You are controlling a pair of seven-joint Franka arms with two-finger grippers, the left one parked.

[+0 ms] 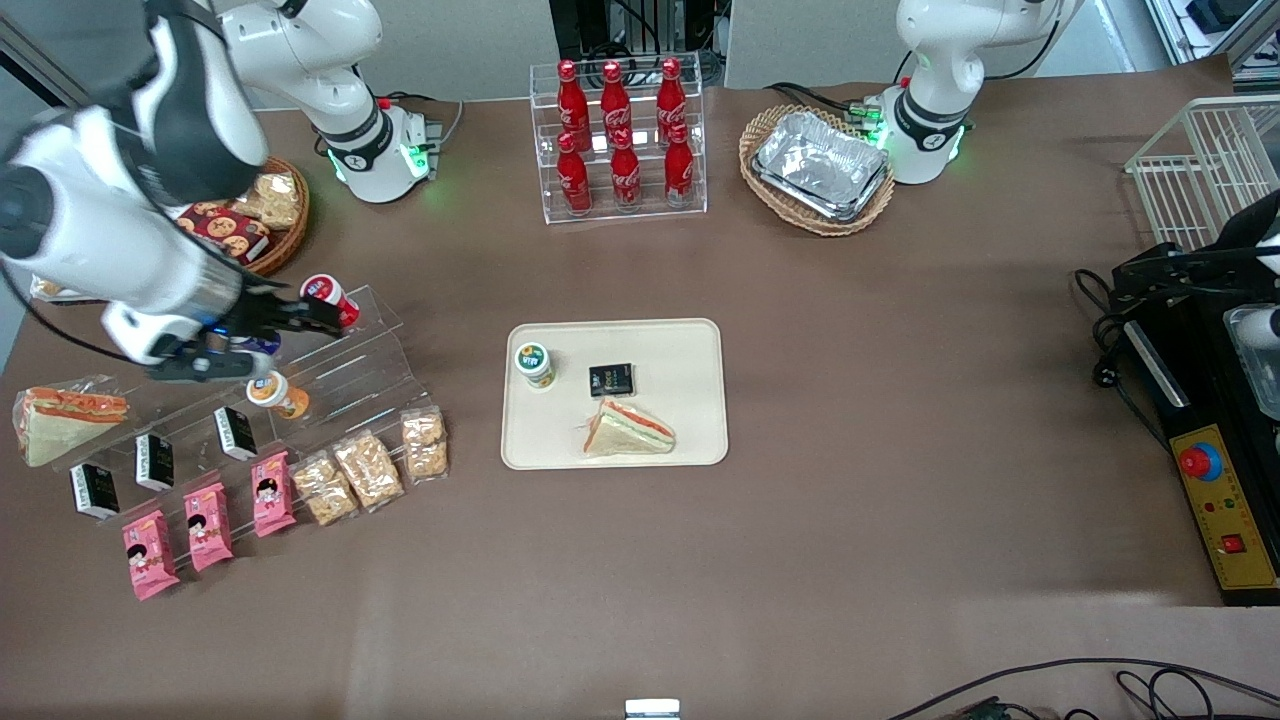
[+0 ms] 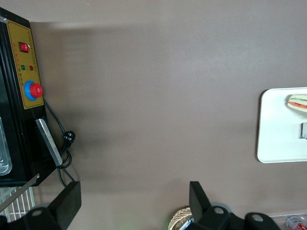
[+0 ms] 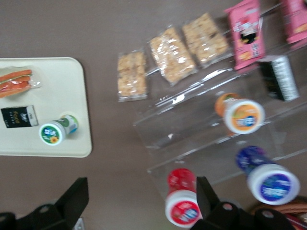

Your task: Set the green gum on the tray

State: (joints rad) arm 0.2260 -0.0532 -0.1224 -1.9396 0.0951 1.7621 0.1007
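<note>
The green gum [image 1: 534,363] stands upright on the cream tray [image 1: 690,345], near the tray's corner toward the working arm's end and away from the front camera. In the right wrist view the green gum [image 3: 58,131] stands on the tray [image 3: 79,91] beside a small black packet [image 3: 19,116]. My gripper [image 1: 322,315] is open and empty, held above the clear tiered stand, well apart from the tray. Its fingers [image 3: 73,196] are spread wide, with a red-lidded bottle [image 3: 182,203] below them.
A wrapped sandwich [image 1: 628,430] and the black packet [image 1: 611,380] lie on the tray. The clear stand [image 1: 345,365] holds orange-lidded [image 3: 240,113] and blue-lidded [image 3: 268,178] bottles, black boxes, pink packets and cracker packs. A cola rack [image 1: 620,140] and foil trays in a basket [image 1: 818,165] stand farther back.
</note>
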